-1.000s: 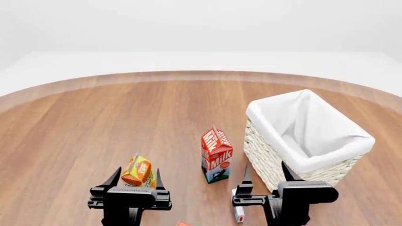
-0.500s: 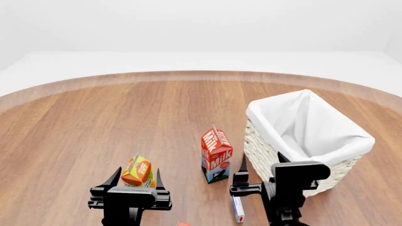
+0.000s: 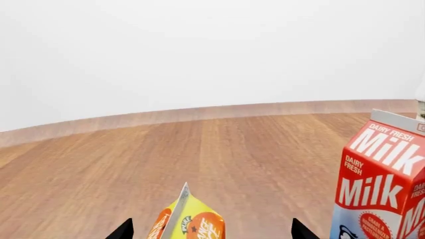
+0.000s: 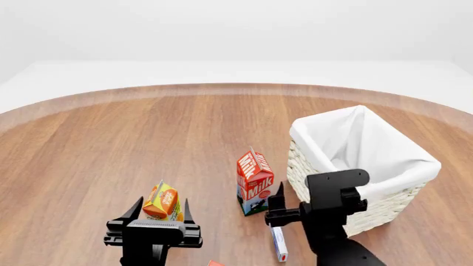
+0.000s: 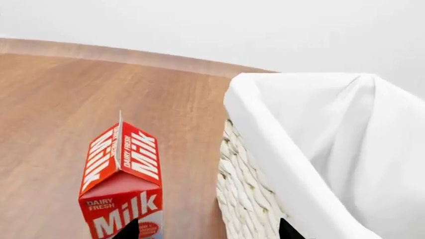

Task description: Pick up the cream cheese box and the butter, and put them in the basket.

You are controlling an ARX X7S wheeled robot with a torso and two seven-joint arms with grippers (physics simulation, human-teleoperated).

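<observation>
Head view: your right gripper (image 4: 284, 206) hangs with jaws apart and empty between milk carton (image 4: 254, 182) and basket (image 4: 384, 194); cream cheese box (image 4: 278, 244) lies on the counter (image 4: 148, 138) below. Left gripper (image 4: 158, 212) (also spread, empty) flanks the juice carton (image 4: 162, 201).

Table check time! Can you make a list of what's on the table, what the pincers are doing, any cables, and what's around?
Surface: round wooden table.
Job's things: cream cheese box lying flat near the right arm; basket upright; butter barely seen at the head view's bottom edge.
Clutter: milk carton and orange juice carton, both upright.
Grippers: left pincer open around the juice carton's sides; right pincer open, holding nothing.
Cables: nothing seen.
Surroundings: plain white.
</observation>
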